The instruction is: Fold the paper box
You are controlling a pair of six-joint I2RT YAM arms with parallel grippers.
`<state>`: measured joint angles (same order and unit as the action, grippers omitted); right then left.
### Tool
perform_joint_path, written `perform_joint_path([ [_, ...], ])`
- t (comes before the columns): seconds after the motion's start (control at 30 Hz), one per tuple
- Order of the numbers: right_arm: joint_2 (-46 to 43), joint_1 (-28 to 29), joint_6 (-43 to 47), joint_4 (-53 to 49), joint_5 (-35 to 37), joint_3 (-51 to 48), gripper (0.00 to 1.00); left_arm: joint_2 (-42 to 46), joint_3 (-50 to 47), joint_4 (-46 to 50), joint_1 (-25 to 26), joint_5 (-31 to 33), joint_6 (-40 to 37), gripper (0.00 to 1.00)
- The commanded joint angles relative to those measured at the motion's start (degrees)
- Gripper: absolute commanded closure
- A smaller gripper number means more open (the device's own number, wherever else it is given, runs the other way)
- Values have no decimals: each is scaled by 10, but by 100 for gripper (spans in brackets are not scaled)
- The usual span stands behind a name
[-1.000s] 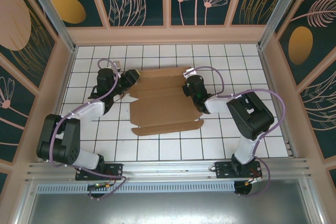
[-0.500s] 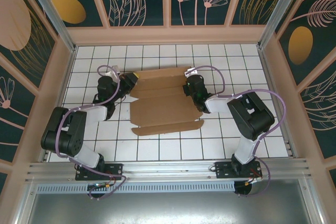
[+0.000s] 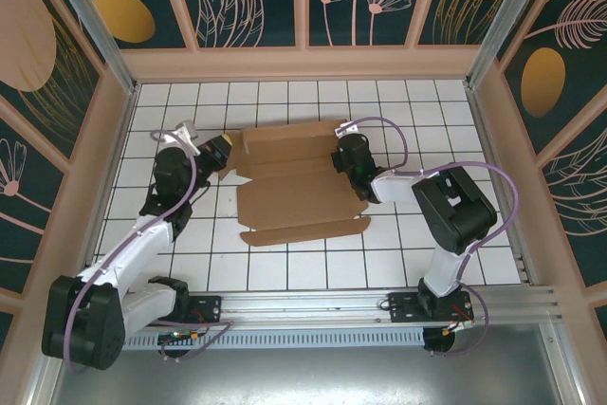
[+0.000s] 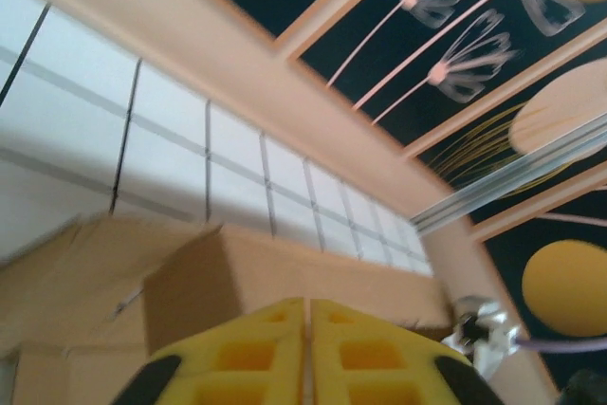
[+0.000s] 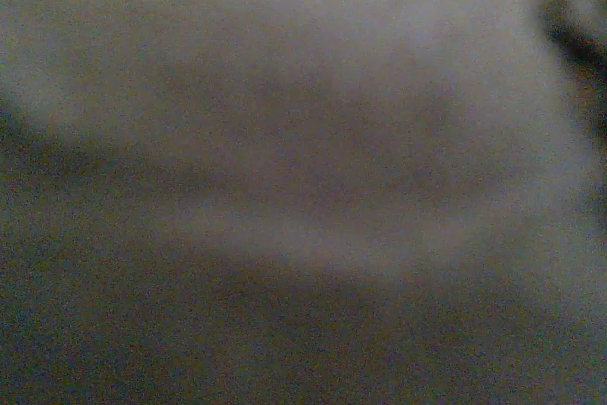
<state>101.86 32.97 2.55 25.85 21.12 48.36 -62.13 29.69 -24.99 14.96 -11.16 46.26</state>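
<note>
We judge folding barely begun: the paper box point(image 3: 302, 198) lies mostly flat mid tabletop point(image 3: 303, 267). Our left pincer point(image 3: 220, 151), pressed together, sits at its far-left flap. The right pincer point(image 3: 341, 158) rests on the far-right edge, state we cannot tell; next we must raise a flap.

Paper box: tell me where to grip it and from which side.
Take the long near flap by its free edge, coming in low from the near side. The paper box lies nearly flat, so probably only a thin edge can be pinched.

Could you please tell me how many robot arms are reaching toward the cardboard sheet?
2: the left arm by the paper box's far left corner, the right arm over its far right edge.
</note>
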Motion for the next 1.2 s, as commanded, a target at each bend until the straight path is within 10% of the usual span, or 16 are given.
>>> perform_joint_path([
  [0.0, -8, -6, -2, -42, 13, 6, 88, -18, -12, 93, 41, 59, -51, 99],
  [1.17, -1, -5, 5, -51, 6, 11, 89, -327, 139, 175, -4, 151, -35, 94],
])
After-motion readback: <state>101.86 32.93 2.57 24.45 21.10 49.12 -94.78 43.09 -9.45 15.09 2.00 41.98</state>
